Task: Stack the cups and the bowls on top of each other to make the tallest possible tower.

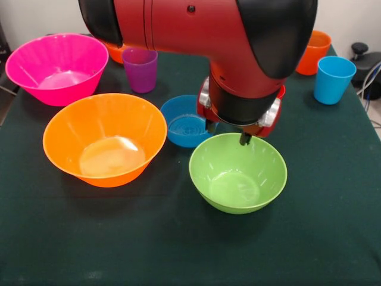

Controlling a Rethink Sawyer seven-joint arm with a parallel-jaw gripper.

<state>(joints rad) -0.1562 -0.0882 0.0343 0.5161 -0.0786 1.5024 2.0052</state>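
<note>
Step in hand: you look to be at the start, picking a bowl; nothing is stacked yet, every bowl and cup sits alone on the table (333,238).
Arm: the red and black arm (202,30) comes down at centre, hiding what lies behind it.
Pink bowl (56,68): far left, upright, empty.
Large orange bowl (105,140): left of centre, nearer than the pink one, upright, empty.
Green bowl (238,173): near centre, under the gripper, upright.
Gripper (227,132): fingers apart, holding nothing, tips at the green bowl's far rim; whether they touch it you cannot tell.
Small blue bowl (184,122): just beside the green bowl's far left, close to the left finger.
Next move: you need one finger inside the rim, one outside, then close.
In the way: the blue bowl crowds the left finger.
Light blue cup (333,79): far right, clear.
Purple cup (140,69): far, left of the arm.
Orange cup (314,52): far right corner.
</note>
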